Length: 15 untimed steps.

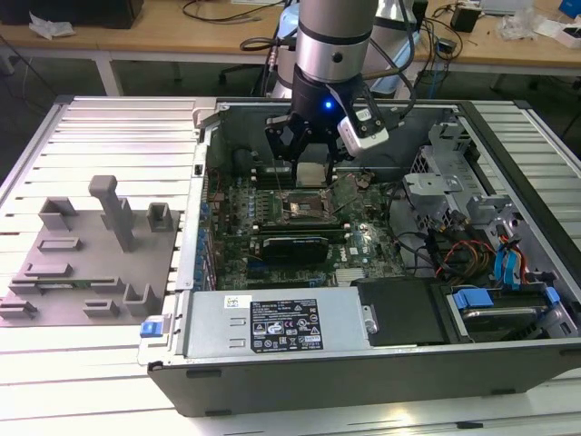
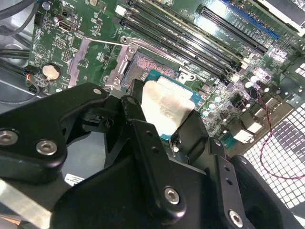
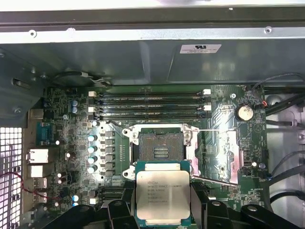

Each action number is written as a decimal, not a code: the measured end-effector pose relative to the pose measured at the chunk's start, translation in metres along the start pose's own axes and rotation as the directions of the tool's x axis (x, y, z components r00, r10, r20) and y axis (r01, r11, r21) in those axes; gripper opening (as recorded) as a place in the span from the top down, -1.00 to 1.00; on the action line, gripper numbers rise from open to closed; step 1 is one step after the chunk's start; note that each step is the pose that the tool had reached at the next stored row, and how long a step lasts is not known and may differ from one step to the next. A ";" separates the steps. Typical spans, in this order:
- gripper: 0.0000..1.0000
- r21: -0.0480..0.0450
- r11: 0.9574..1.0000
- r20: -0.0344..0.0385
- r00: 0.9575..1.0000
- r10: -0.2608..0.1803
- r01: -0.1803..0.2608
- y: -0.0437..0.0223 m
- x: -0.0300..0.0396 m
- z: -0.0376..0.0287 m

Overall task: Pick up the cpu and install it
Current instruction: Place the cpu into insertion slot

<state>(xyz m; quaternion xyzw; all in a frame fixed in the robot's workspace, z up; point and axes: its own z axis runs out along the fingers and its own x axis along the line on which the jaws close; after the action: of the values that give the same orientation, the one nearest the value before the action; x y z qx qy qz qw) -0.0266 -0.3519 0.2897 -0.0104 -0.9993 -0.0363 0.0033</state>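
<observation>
Claw [image 3: 162, 207] pinching cpu [image 3: 162, 193] by side edges, clear above motherboard [image 3: 71, 143], near open socket [image 3: 160, 149].

The arm [image 1: 334, 41] is seen as a silver-grey cylinder banded in black, with a small blue light [image 1: 327, 104] lit on its dark wrist section. Black cables [image 1: 397, 56] are looped beside it, and a white-and-grey block [image 1: 364, 128] is mounted at the wrist. The gripper [image 1: 309, 165] is built from matte black linkages, pinned by silver screws [image 2: 171, 194].
</observation>
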 end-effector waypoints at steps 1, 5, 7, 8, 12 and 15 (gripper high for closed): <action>-0.09 0.000 1.000 0.000 1.000 0.000 0.000 0.0000 0.0000 0.0000; -0.09 0.000 1.000 0.000 1.000 0.000 0.000 0.0000 0.0000 0.0001; -0.09 0.000 1.000 0.000 1.000 0.000 0.000 0.0000 0.0000 0.0001; -0.09 0.000 1.000 0.000 1.000 0.001 -0.001 0.0001 0.0001 0.0002; -0.09 -0.001 0.998 0.005 0.998 0.065 -0.065 0.0000 0.0001 0.0005; -0.09 -0.001 0.992 0.009 0.992 0.123 -0.123 0.0000 0.0001 0.0007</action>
<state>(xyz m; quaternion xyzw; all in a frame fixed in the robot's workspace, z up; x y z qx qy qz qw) -0.0267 -0.3518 0.2891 -0.0723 -0.9967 -0.0364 0.0010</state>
